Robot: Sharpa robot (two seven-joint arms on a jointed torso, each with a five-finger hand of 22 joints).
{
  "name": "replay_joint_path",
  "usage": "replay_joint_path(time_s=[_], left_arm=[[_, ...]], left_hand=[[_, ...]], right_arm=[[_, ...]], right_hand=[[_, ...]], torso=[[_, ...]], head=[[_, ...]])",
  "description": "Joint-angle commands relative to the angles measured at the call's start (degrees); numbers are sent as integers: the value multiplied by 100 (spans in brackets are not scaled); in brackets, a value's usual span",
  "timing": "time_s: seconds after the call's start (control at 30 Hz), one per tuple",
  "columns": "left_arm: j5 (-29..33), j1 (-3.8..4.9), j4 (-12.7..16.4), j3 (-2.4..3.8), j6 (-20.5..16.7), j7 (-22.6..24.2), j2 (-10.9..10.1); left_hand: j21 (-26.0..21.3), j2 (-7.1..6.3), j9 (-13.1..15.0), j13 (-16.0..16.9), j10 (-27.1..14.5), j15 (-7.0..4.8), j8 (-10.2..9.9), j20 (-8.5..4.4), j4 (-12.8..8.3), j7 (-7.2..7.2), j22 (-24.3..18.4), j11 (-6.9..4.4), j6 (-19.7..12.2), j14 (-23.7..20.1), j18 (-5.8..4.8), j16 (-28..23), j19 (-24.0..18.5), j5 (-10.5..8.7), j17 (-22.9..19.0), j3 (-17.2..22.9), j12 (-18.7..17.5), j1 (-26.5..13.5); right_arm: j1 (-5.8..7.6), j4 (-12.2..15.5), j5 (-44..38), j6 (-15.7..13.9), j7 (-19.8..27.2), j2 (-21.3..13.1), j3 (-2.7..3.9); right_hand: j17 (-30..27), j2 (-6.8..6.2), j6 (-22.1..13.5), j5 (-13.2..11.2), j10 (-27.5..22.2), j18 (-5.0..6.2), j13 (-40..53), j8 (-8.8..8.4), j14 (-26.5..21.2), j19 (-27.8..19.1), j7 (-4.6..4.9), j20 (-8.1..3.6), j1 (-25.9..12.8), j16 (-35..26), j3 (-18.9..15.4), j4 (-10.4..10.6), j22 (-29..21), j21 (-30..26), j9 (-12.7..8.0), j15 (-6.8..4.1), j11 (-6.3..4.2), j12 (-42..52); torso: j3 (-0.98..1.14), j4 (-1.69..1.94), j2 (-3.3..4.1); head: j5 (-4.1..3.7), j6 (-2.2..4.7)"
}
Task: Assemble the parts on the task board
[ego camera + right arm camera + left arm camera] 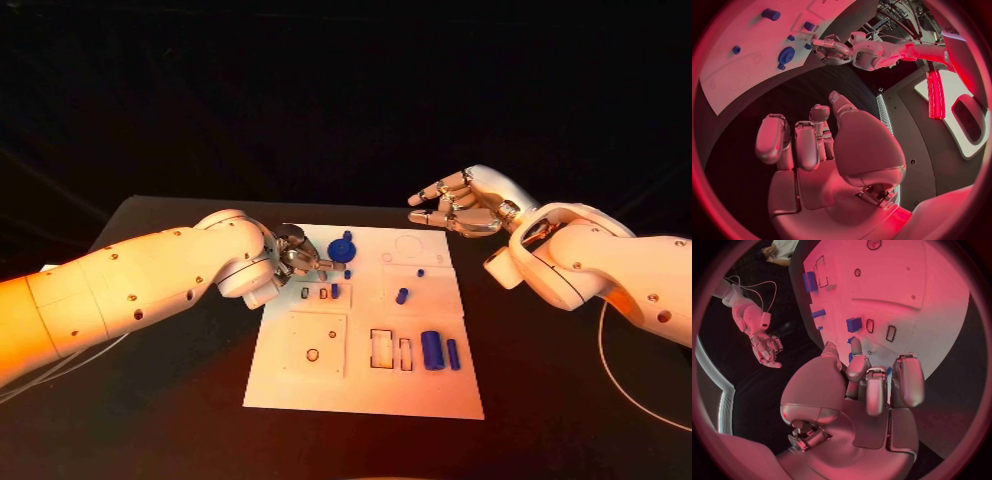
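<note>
The white task board (368, 380) lies mid-table. My left hand (300, 256) hovers over its far left part, fingers curled beside a round blue part (342, 248). In the left wrist view, bits of blue (851, 358) show between the fingers (877, 390); I cannot tell whether they are held. A blue block (854, 324) stands in the board (929, 295) just ahead. Two blue cylinders (431, 350) lie near the board's right edge, and small blue pieces (402, 295) sit mid-board. My right hand (462, 205) hangs beyond the far right corner, fingers loosely bent, holding nothing.
Black table (159, 410) surrounds the board. Rectangular slots (382, 348) and a square panel with a hole (315, 345) are on the board's near half. A thin white cable (620, 370) runs under my right arm.
</note>
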Motion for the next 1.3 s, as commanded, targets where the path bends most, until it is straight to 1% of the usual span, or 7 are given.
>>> replay_joint_path(time_s=[0.03,0.1,0.17,0.37,1.0,1.17,1.3], left_arm=[[-182,32,-55,-13,449,-281,68],[-192,47,-77,-19,515,-303,103],[-199,59,-89,-23,582,-318,136],[-205,81,-95,-28,688,-342,207],[-229,117,-224,-33,970,-422,328],[-235,117,-232,-37,969,-440,348],[-286,116,-223,-38,994,-458,365]], left_hand=[[42,72,46,25,65,-31,49,-4,-2,-10,46,-3,-39,594,-75,13,64,19,1507,-65,43,-20],[55,80,69,37,72,-33,66,-5,-2,-12,66,-5,-45,594,-78,13,72,19,1507,-83,54,-23],[67,87,87,43,75,-34,79,-6,-3,-14,87,-7,-49,594,-82,13,80,19,1507,-96,60,-23],[101,109,139,76,95,-38,117,-9,-7,-22,140,-13,-60,594,-92,13,102,19,1507,-128,90,-13],[111,164,280,15,41,-44,179,-17,-56,-17,172,-12,-167,594,-98,13,122,21,1507,-184,35,160],[104,176,301,10,36,-44,188,-17,-64,-17,164,-11,-180,594,-96,13,121,21,1507,-187,31,193],[97,184,312,4,31,-43,192,-17,-67,-16,155,-11,-188,594,-94,13,118,21,1507,-188,25,211]], right_arm=[[-3,-16,-90,134,-88,18,-3],[-5,-28,-107,142,-101,31,-5],[-8,-44,-121,149,-112,50,-7],[-14,-79,-140,173,-134,91,-11],[-26,-120,-155,219,-161,128,-19],[-30,-123,-155,230,-160,134,-21],[-32,-125,-155,239,-161,135,-21]], right_hand=[[-7,-10,-11,-21,-18,73,-11,11,223,-28,7,-5,57,-17,10,-41,-12,-42,-6,15,-27,-23],[-7,-15,-14,-37,-21,75,-19,12,224,-32,7,-6,68,-21,9,-51,-27,-51,-7,15,-27,-31],[-9,-16,-16,-48,-21,78,-22,13,224,-37,8,-6,77,-24,10,-58,-41,-59,-8,15,-27,-34],[-9,-16,-16,-48,-21,78,-22,13,224,-37,8,-6,77,-24,10,-58,-41,-59,-8,15,-27,-34],[-6,-14,-35,-66,-18,79,-24,6,227,-38,13,-7,76,-26,6,-58,-53,-67,-14,16,-23,-34],[-6,-14,-35,-66,-18,79,-24,6,227,-38,13,-7,76,-26,6,-58,-53,-67,-14,16,-23,-34],[-6,-14,-35,-66,-18,79,-24,6,227,-38,13,-7,76,-26,6,-58,-53,-67,-14,16,-23,-34]], torso=[[1,-6,13],[2,2,17],[6,0,17],[3,-2,11],[8,0,19],[11,-10,26],[9,-4,20]], head=[[4,-19],[13,-33],[23,-59],[28,-88],[46,-138],[49,-146],[43,-153]])
